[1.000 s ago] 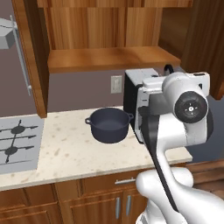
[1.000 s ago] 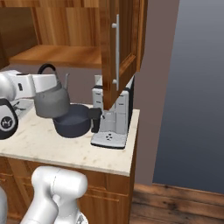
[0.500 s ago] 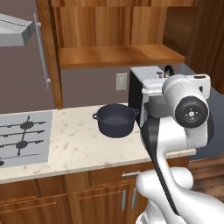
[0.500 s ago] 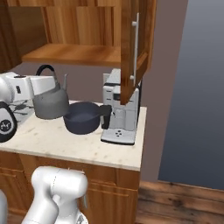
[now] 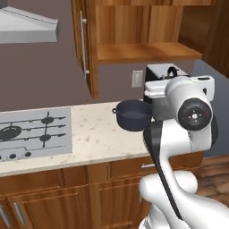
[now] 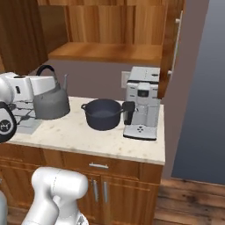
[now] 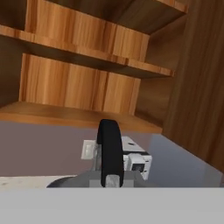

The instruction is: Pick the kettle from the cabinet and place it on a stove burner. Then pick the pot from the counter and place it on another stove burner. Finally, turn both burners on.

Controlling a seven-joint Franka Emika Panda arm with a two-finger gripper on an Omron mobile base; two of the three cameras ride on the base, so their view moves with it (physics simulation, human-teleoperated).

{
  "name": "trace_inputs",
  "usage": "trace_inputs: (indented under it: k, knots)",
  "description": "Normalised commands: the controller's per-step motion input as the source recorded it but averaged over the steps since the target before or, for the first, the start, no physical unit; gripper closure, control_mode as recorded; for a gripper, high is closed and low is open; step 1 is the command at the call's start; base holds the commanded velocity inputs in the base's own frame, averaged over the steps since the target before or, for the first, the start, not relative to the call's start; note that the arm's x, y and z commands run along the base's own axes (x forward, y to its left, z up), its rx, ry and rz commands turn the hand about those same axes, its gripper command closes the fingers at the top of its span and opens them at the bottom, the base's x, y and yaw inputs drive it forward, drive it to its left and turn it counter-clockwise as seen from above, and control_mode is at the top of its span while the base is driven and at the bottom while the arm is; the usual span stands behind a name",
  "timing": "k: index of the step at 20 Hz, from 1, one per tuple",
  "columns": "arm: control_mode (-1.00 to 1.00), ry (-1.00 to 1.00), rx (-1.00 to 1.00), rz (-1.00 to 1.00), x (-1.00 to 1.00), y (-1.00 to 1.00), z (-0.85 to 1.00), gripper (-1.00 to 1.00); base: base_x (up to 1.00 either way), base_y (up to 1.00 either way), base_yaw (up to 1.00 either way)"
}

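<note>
Grey metal, the kettle (image 6: 52,102) hangs in the air above the left part of the counter (image 6: 88,134), carried by the hand (image 7: 111,180), which is clenched on its black arched handle (image 7: 109,151). In the right base view the kettle sits directly at the end of the white arm, its rounded body just off the arm's last white link and its thin spout pointing up on the right side; its base is clear of the counter surface. In the hand view the handle rises straight up from between the finger tips, so the kettle lies right along the hand's line of sight.

To the right of the kettle, well apart from it, the pot (image 6: 103,114) stands on the counter, dark blue-grey and open, with a white-and-black coffee machine (image 6: 143,102) just beside it on the right. In the left base view the pot (image 5: 133,114) is seen partly behind the arm, and the silver-grey cooktop (image 5: 33,133) with its black burners lies at the left end of the counter. Above, the cabinet (image 5: 138,31) stands open, its plank shelf bare.
</note>
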Motion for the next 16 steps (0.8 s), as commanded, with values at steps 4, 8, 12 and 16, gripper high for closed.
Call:
trace_inputs:
  k: [4, 8, 12, 16]
  knots:
    - [1.00, 0.00, 0.00, 0.00, 0.00, 0.00, 0.00, 1.00, -0.43, 0.60, 0.00]
    - [1.00, 0.00, 0.00, 0.00, 0.00, 0.00, 0.00, 1.00, -0.41, 0.65, 0.00]
    - [1.00, 0.00, 0.00, 0.00, 0.00, 0.00, 0.00, 1.00, -0.37, 0.72, 0.00]
    - [1.00, 0.00, 0.00, 0.00, 0.00, 0.00, 0.00, 1.00, -0.39, 0.70, 0.00]
